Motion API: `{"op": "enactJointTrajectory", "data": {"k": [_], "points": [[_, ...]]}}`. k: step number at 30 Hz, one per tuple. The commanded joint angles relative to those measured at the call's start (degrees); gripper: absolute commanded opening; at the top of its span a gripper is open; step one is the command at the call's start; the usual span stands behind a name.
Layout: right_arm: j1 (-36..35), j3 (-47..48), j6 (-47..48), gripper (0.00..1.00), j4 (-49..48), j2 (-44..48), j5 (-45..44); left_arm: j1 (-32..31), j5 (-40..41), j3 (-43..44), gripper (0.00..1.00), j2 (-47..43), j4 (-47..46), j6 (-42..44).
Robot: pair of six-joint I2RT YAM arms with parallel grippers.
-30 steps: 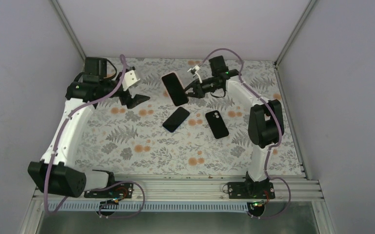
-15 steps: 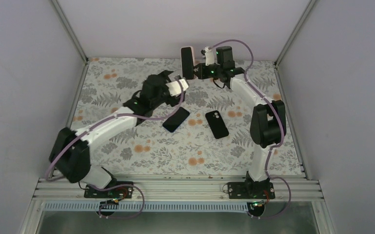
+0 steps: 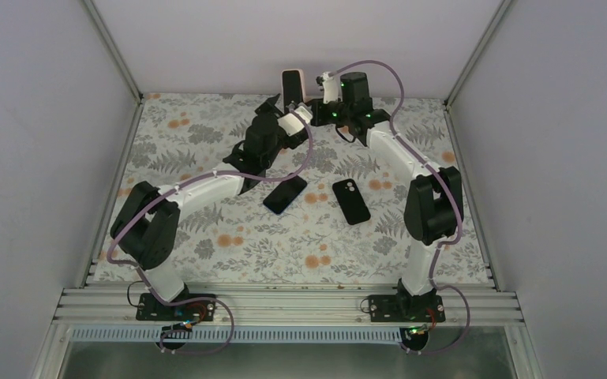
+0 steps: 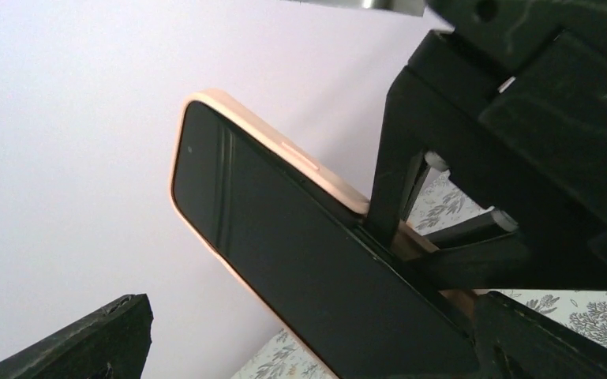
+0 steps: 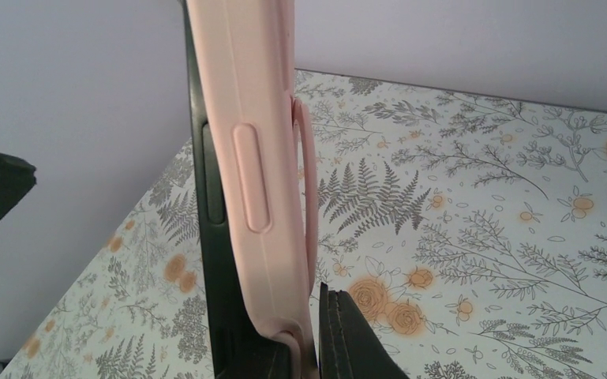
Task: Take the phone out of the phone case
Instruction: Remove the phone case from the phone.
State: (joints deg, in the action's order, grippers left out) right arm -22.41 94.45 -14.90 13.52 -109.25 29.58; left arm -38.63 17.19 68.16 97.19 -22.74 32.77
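The phone, black with a glossy screen, sits in the salmon-pink phone case. My right gripper is shut on the case's lower end and holds it upright near the back wall. In the right wrist view the case shows edge-on, with the phone on its left and my finger pressed on its back. My left gripper is open just in front of the phone. In the left wrist view the screen and pink rim lie between my spread fingers.
A plain black slab and a black case with a camera cut-out lie on the floral table mid-centre. The back wall is close behind the held phone. The side walls stand left and right.
My right gripper raised the cased phone upright and moved it back toward the wall. My left arm swung from the left to the back middle, close to the phone.
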Motion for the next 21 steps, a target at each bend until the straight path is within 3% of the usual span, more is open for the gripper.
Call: {"op": "enactJointTrajectory", "data": {"k": [1, 11, 21], "points": [[0.3, 1.7, -1.1, 0.04, -4.9, 2.8, 0.3, 0.3, 2.4, 1.0, 1.0, 2.3, -2.8, -1.4], [0.3, 1.3, -2.3, 0.04, -6.2, 3.0, 1.6, 0.6, 1.2, -0.1, 1.0, 1.3, -1.0, -4.4], [0.1, 0.8, -3.0, 0.04, -6.6, 2.7, 3.1, 0.5, 11.4, 3.5, 1.0, 6.9, -2.7, -1.8]]}}
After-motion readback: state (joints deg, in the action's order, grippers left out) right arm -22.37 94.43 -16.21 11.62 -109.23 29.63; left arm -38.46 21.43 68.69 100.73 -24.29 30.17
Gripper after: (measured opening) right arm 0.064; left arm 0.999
